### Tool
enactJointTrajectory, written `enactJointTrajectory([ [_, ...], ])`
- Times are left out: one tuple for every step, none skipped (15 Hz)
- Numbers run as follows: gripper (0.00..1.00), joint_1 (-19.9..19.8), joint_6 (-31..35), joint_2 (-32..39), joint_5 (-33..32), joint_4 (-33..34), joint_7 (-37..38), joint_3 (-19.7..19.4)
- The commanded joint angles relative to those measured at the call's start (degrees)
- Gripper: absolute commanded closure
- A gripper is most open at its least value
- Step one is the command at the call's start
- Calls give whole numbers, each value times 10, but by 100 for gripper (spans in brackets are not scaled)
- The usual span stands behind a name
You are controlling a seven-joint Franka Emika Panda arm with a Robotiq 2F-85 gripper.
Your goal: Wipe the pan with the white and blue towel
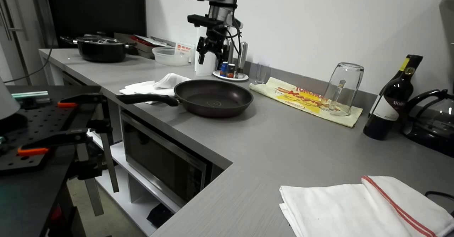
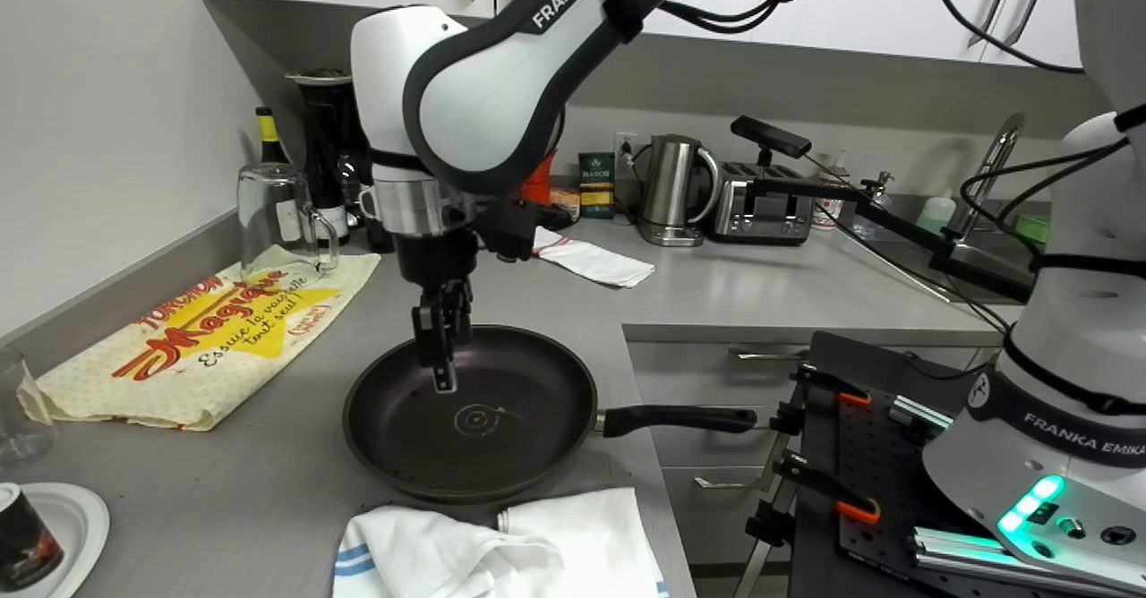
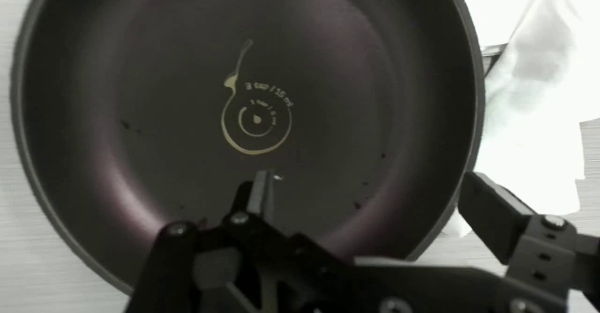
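So the black frying pan [image 2: 501, 464] is sitting flat on the grey counter [image 2: 242, 482], and in an exterior view its handle [image 2: 680, 417] points off to the right, poking out past the counter's edge. Same view, the white towel with blue stripes [image 2: 448, 558] is lying kinda rumpled on the near side of the pan, right up close; can't tell if the two touch. The gripper [image 3: 368, 184] hangs in the air above the pan with its jaws well apart, and in the wrist view you can see pan floor through the gap. There are a few dark specks [image 3: 357, 205] down there too, plus a pale printed ring [image 3: 257, 121] with tiny measuring text. Over on the left in an exterior view there's a cream cloth [image 2: 215, 338] with yellow and red print, a glass mug [image 2: 276, 209] standing on its far end, and nearer than that a white plate [image 2: 94, 526] with a small dark container [image 2: 27, 540] on it. Far side has a steel kettle [image 2: 671, 191], a toaster [image 2: 761, 209] just right of it, and a red-striped towel [image 2: 600, 265]. In an exterior view, a black pot [image 1: 101, 52] sits far left, a clear plastic tub [image 1: 165, 59] to its right.
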Motion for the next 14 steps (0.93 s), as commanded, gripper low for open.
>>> enactJointTrajectory([
  [0,16,-43,40,20,65,-16,15],
  [0,19,-49,46,23,73,-16,18],
  [0,22,-57,51,26,78,-15,22],
  [0,25,-65,55,29,84,-14,24],
  [0,27,-77,58,35,87,-10,27],
  [0,29,-82,60,40,88,-8,30],
  [0,32,-89,61,46,88,-7,33],
  [0,37,-89,62,45,85,-2,33],
  [0,42,-93,66,45,84,2,33],
  [0,45,-99,69,48,84,4,35],
  [0,49,-103,71,51,82,7,36],
  [0,54,-102,72,49,79,10,35],
  [0,57,-104,74,51,77,8,38],
  [0,59,-104,76,52,74,6,40],
])
